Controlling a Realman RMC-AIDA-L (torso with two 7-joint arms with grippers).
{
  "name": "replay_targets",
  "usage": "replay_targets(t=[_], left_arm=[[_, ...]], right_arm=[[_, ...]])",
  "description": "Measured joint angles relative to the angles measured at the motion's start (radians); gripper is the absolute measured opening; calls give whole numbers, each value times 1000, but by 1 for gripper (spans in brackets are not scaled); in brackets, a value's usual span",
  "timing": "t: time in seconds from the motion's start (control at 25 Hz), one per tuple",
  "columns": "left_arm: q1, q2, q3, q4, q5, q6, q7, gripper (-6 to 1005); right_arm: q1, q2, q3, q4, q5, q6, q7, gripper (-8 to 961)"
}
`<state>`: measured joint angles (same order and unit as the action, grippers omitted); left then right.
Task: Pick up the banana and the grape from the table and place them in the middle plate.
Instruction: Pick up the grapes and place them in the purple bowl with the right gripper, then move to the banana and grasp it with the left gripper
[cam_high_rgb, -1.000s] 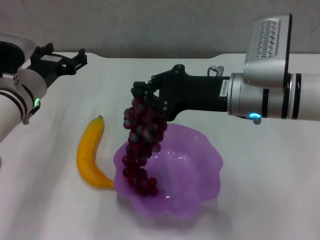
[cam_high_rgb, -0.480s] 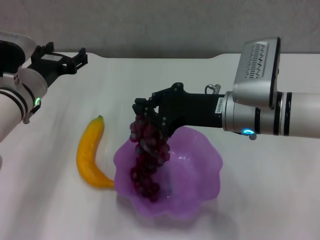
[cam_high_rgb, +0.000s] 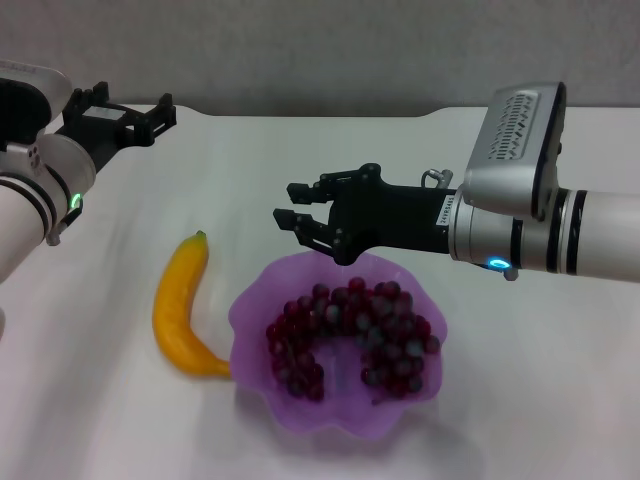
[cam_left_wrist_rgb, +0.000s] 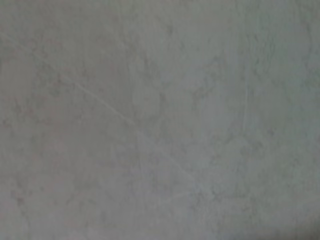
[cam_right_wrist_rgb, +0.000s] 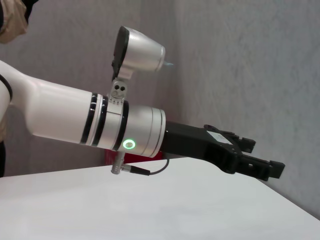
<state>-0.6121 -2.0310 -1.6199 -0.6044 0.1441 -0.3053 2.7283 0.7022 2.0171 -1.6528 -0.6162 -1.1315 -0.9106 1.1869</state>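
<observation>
Purple-red frosted grapes (cam_high_rgb: 350, 335) lie in the translucent scalloped purple plate (cam_high_rgb: 262, 300) beneath the spread, empty right gripper (cam_high_rgb: 300, 222); the smooth yellow banana (cam_high_rgb: 180, 318), touching its rim, could jostle it when grabbed.

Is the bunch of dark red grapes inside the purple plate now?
Yes, inside: the dark red grape bunch lies within the translucent purple scalloped plate, below the open right gripper.
</observation>
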Motion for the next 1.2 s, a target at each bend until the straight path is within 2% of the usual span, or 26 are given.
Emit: replay_targets(t=[0.4,0.6,0.76,0.88,1.04,1.2], left_arm=[[1,0,0,4,0,2,0,895],[5,0,0,5,0,1,0,896],[8,0,0,5,0,0,1,896],[11,0,0,5,0,1,1,896],[13,0,0,6,0,2,1,896],[14,0,0,10,0,1,1,896]], right_arm=[[-5,2,-9,-20,53,92,-26,546],[-82,1,1,-101,162,155,-126,678],[-201,1,5,-193,390,216,-334,800],[-265,-2,8,-208,592,217,-469,905],[-333,-1,56,-198,832,209,-592,903],[-385,1,72,-161,1089,145,-799,903]])
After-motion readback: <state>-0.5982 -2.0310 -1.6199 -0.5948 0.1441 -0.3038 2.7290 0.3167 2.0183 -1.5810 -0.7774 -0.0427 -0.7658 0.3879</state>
